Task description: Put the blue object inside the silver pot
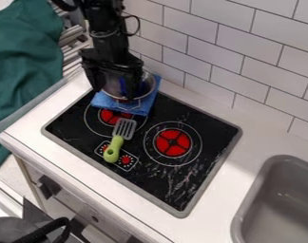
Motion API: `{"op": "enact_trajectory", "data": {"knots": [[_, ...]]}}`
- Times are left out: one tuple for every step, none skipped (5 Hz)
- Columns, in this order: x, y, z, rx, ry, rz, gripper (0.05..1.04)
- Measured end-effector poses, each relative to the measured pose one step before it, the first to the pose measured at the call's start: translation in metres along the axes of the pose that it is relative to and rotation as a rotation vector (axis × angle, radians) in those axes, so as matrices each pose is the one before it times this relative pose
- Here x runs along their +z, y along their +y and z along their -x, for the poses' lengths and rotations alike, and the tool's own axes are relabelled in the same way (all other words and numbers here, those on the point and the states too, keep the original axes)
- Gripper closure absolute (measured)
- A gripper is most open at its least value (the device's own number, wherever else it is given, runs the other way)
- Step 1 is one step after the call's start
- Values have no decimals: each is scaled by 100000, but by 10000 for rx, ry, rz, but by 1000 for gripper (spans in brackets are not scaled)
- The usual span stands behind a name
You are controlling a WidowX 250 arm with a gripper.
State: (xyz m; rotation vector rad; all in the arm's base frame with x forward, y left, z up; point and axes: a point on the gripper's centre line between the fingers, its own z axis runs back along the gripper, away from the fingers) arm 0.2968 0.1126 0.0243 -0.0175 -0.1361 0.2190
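Note:
The black gripper (114,89) hangs over the silver pot (148,88) at the back left of the stove, its two fingers spread apart, one at the pot's left side and one over its right part. Between them a dark blue object (123,86) shows within the pot's outline, partly covered by the gripper. Whether it rests on the pot's bottom cannot be told. The pot stands on a folded blue cloth (139,107).
A green-handled spatula (117,140) lies on the black stove top (192,176) in front of the pot. A tiled wall rises behind, a grey sink (271,209) is at right, and a green cloth (23,52) hangs at upper left.

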Motion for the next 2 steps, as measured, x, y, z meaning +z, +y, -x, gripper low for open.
{"op": "enact_trajectory", "data": {"knots": [[-292,-375,598,-272,234,-237,73],[156,-301,417,-122,44,-135,73]]}}
